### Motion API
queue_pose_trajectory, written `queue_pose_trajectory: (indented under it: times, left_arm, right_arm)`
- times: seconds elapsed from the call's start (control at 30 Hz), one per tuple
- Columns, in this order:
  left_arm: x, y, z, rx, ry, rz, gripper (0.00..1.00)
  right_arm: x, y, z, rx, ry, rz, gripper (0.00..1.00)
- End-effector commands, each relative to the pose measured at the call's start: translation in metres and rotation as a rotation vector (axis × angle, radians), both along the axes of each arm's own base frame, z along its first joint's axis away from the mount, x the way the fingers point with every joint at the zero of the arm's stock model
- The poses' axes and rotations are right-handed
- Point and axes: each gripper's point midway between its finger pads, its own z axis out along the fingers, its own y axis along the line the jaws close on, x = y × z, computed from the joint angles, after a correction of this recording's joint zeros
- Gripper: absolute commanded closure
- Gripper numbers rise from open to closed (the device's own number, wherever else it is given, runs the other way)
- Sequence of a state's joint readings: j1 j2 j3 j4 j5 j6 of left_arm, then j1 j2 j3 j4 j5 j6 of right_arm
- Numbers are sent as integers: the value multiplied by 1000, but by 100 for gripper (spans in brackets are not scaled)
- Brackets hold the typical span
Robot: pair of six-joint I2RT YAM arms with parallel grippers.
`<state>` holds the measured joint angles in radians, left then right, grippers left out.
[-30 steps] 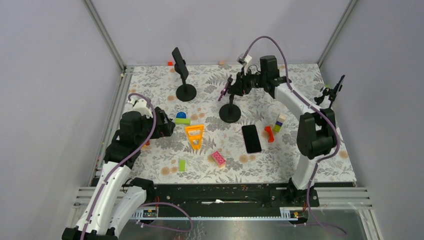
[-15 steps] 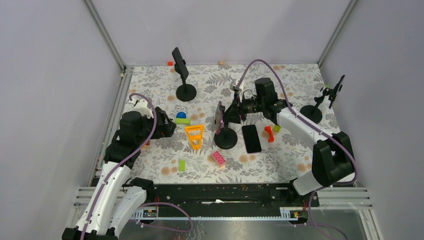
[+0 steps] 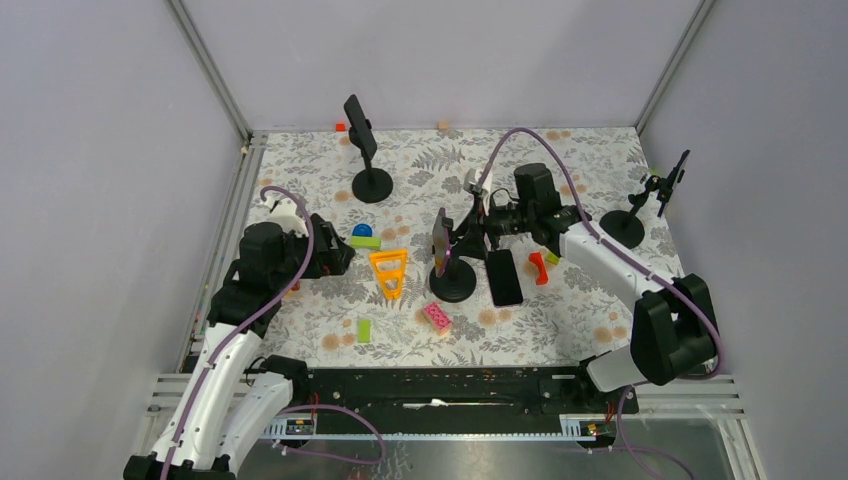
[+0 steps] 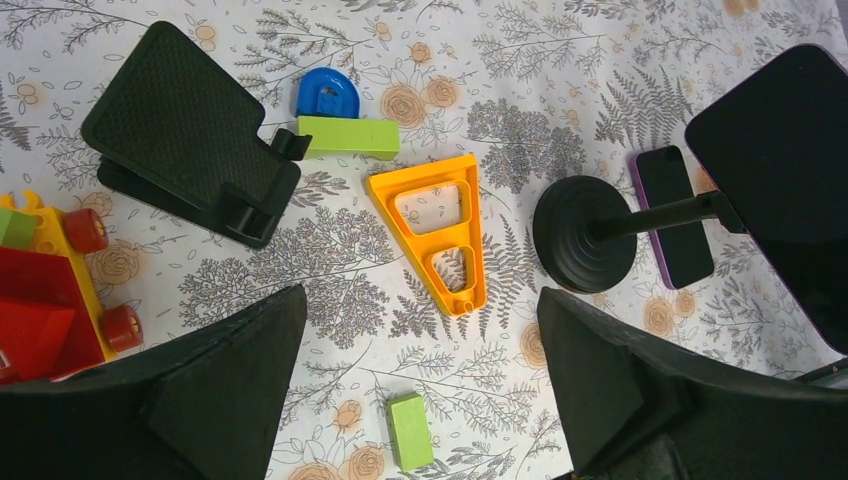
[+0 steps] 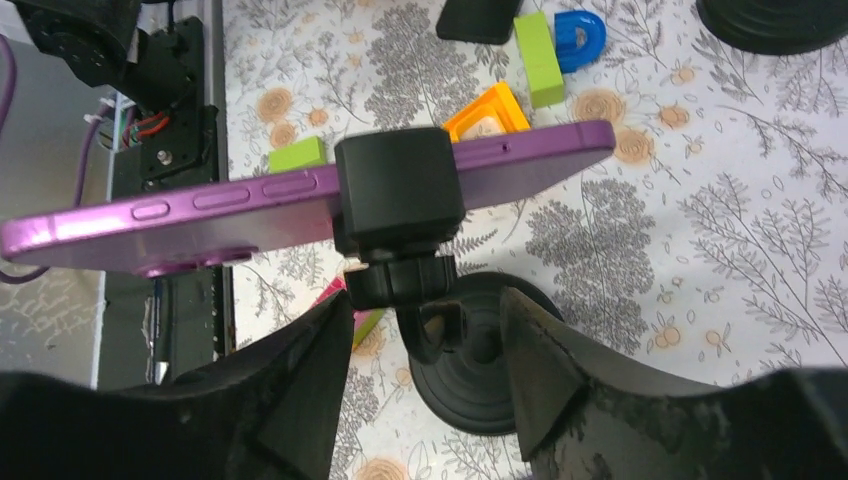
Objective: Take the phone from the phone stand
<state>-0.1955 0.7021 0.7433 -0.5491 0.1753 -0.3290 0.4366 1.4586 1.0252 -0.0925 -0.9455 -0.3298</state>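
A purple phone stands on edge, clamped in a black phone stand near the table's middle. In the right wrist view the phone lies across the stand's clamp, above the round base. My right gripper straddles the stand's neck just under the clamp, jaws open with a gap on each side. From above, that right gripper sits just right of the phone. My left gripper hovers wide open and empty over the table, left of the stand's base.
A second phone lies flat right of the stand. Two more stands with phones rise at the back left and far right. An orange triangle, pink brick, green brick and red piece are scattered about.
The right arm brought the stand with its phone from the back toward the table's middle and front. Its jaws have since widened off the neck. The left arm has stayed put.
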Motion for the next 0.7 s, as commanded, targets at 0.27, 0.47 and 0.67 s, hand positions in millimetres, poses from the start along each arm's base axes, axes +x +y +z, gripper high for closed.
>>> queue_pose_trajectory:
  times: [0.27,0.47,0.67]
  left_arm:
    - [28,-25,89,-104,-209,-93,3]
    - [44,-41,125,-98,-354,-192,4]
    - [54,-74,125,-41,-462,-322,2]
  right_arm:
    - [-7,-25,34,-12,-162,-133,27]
    - [1,-45,63,139,-172,-439,23]
    - [-1,-68,61,255,235,-798,22]
